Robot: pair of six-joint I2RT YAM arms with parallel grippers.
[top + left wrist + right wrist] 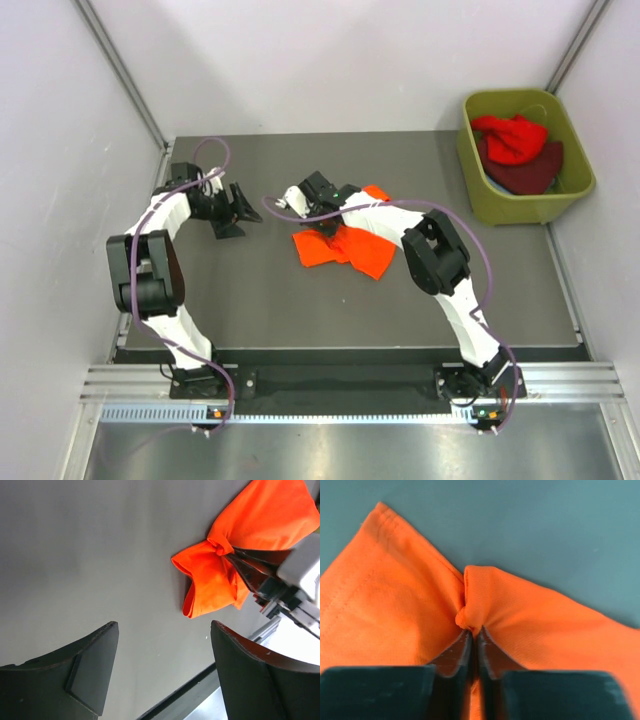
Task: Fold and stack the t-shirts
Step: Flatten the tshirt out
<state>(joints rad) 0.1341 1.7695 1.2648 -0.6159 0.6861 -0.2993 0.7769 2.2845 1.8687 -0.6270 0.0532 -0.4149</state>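
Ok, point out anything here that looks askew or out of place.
The orange t-shirt lies mid-table bunched into a knot, not flat, pinched by the shut right pincer. The red t-shirt and maroon t-shirt sit crumpled in the green tub, unfolded. Nothing looks spilled or damaged.

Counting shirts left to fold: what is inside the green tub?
A crumpled red t-shirt lies on a dark maroon one in the olive-green tub. Anything beneath them, and the tub's floor, is covered.
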